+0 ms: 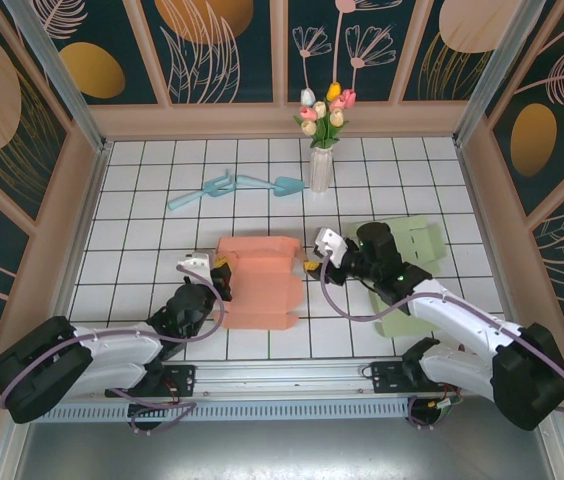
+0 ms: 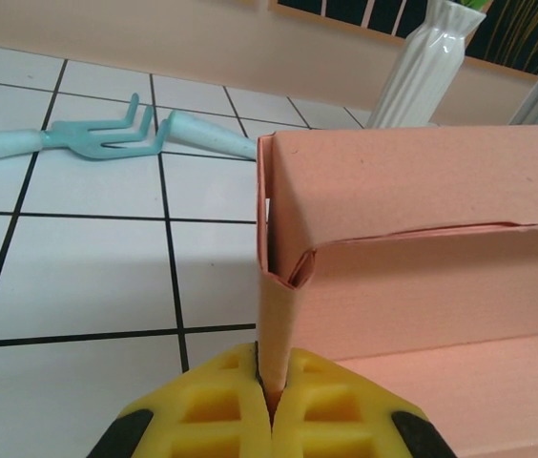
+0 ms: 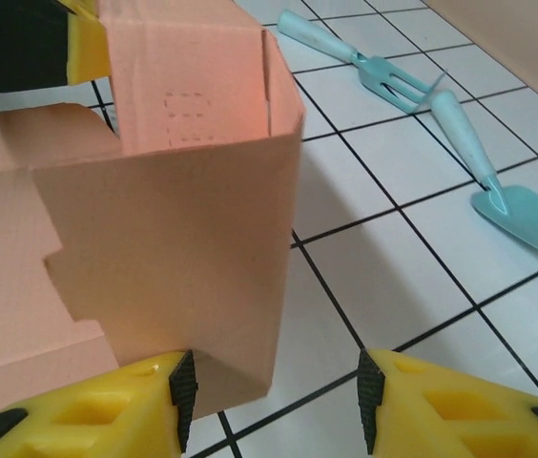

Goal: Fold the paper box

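The salmon paper box (image 1: 257, 285) lies partly folded in the middle of the tiled table. My left gripper (image 1: 221, 273) is at its left end, shut on a thin upright side flap (image 2: 279, 315) pinched between the yellow fingertips (image 2: 221, 401). The left gripper (image 2: 271, 386) holds this flap at its lower edge. My right gripper (image 1: 311, 266) stands open at the box's right end. In the right wrist view the raised end wall (image 3: 174, 229) has its lower corner against the left pad (image 3: 183, 393) of the right gripper (image 3: 277, 396), with a wide gap to the other pad.
A teal garden fork (image 1: 202, 191) and trowel (image 1: 272, 184) lie behind the box. A white vase of tulips (image 1: 320, 165) stands at the back. A flat green paper sheet (image 1: 417, 240) lies under my right arm. Low walls ring the table.
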Robot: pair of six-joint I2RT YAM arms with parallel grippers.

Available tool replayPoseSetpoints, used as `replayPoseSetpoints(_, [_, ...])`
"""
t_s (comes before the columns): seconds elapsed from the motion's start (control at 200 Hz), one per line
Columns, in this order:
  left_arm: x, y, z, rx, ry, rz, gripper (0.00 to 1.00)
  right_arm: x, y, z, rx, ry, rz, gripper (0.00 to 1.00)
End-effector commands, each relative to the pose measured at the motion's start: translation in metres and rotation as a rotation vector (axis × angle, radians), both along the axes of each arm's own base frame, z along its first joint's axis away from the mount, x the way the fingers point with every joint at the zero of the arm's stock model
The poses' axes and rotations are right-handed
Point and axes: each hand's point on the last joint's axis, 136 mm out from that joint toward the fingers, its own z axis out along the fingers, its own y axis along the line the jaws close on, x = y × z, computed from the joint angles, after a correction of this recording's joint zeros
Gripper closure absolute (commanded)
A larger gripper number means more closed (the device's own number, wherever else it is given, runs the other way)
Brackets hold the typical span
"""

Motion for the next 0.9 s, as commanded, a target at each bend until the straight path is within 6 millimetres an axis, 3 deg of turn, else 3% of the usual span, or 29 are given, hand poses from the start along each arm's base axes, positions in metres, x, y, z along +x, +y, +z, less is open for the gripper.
replayPoseSetpoints(0.0, [-0.003, -0.007, 0.006, -0.011, -0.018, -0.042, 1.00, -0.009, 0.012, 0.002, 0.031, -0.030, 0.080, 0.50])
replayPoseSetpoints(0.235, [-0.001, -0.012, 0.005, -0.013, -0.004, -0.056, 1.00, -0.026, 0.026, -0.005, 0.043, -0.070, 0.141, 0.50])
replayPoseSetpoints(0.46, [0.004, -0.013, 0.001, -0.001, 0.019, -0.029, 1.00, -0.018, 0.036, -0.004, 0.061, -0.075, 0.066, 0.52])
replayPoseSetpoints(0.651, [0.007, -0.017, -0.007, 0.017, 0.041, -0.027, 1.00, -0.023, 0.053, 0.005, 0.070, -0.080, 0.069, 0.56])
replayPoseSetpoints(0.741, [0.007, -0.020, -0.008, 0.007, 0.045, -0.036, 1.00, -0.018, 0.058, 0.006, 0.056, -0.085, 0.031, 0.58])
replayPoseSetpoints(0.896, [0.006, -0.023, -0.005, -0.024, 0.051, -0.053, 1.00, 0.010, 0.056, 0.009, 0.073, -0.103, -0.157, 0.57])
